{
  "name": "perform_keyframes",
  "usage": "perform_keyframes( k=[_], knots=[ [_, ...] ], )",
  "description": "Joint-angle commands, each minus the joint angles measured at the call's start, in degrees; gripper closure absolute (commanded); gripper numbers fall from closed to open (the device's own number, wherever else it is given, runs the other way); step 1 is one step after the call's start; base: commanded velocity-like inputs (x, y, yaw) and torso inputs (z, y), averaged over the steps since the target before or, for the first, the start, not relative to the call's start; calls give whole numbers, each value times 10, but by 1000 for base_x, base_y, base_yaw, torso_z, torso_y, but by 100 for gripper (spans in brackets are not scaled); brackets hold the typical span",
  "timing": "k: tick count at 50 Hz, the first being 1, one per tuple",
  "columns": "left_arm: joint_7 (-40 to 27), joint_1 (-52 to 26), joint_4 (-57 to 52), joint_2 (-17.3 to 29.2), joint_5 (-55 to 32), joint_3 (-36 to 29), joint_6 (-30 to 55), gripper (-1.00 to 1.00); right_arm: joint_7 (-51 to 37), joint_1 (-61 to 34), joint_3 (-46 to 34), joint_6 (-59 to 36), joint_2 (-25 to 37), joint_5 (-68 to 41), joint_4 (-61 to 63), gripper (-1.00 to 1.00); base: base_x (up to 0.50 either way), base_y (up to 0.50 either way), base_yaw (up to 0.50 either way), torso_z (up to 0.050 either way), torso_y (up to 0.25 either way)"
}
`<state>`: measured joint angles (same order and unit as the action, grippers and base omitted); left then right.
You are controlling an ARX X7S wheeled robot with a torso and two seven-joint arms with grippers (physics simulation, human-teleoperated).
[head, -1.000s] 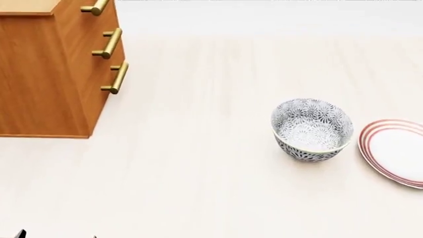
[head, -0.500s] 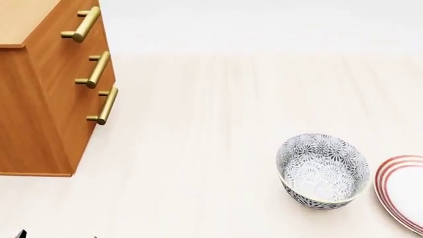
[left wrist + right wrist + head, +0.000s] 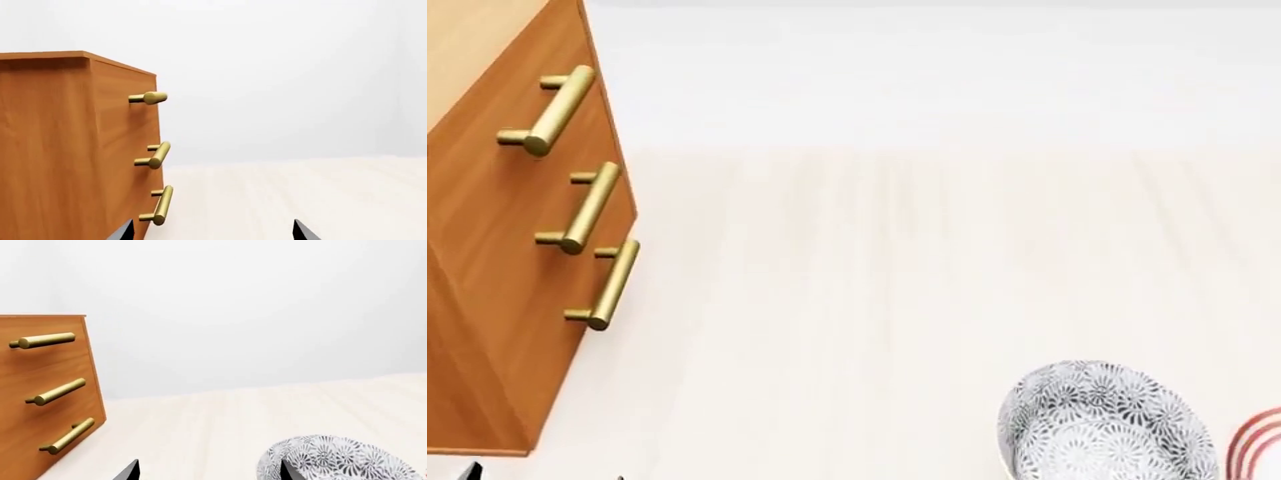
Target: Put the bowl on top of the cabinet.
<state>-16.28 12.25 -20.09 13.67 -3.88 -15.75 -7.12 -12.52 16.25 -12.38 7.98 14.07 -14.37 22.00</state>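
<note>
The bowl (image 3: 1108,428), white with a dense grey-blue floral pattern, stands upright on the pale floor at the head view's lower right, cut off by the edge. The orange-brown cabinet (image 3: 507,250) with three brass bar handles (image 3: 587,210) fills the left side. In the right wrist view, my right gripper (image 3: 209,474) is open and holds nothing. The bowl (image 3: 333,460) sits just ahead of one fingertip (image 3: 288,471), and the cabinet (image 3: 40,405) is farther off. My left gripper (image 3: 213,235) is open and empty, facing the cabinet's (image 3: 67,150) front corner.
A flat white plate with red rings (image 3: 1261,445) lies right of the bowl, mostly out of frame. Pale wooden floor (image 3: 868,280) stretches between the cabinet and the bowl. A plain white wall (image 3: 233,315) stands behind.
The head view has shifted. The bowl and plate have slid down to the bottom edge, and the cabinet looms larger at the left. The bowl has not moved on the floor.
</note>
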Motion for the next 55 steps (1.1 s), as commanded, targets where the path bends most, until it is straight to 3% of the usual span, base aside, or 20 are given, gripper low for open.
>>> perform_keyframes(
  k=[1,12,36,42,55],
  knots=[
    [6,2,-4,-6,9,9,2,-100,9,0,10,-3,-6,4,3,-100,375,0,0,0,0],
    [2,1,-2,-4,9,5,1,-100,0,-2,11,-9,-6,-3,4,-100,345,0,0,0,0],
    [-17,-1,-13,-4,13,0,26,-100,-28,35,26,26,-4,-6,45,-100,0,0,0,0,0],
    [-18,-5,-13,-3,12,-3,33,-100,-68,39,45,-5,-14,-23,69,-100,0,0,0,0,0],
    [-15,-18,-23,0,-14,-8,82,-100,-101,45,105,-12,-20,-154,96,-100,0,0,0,0,0]
  ],
)
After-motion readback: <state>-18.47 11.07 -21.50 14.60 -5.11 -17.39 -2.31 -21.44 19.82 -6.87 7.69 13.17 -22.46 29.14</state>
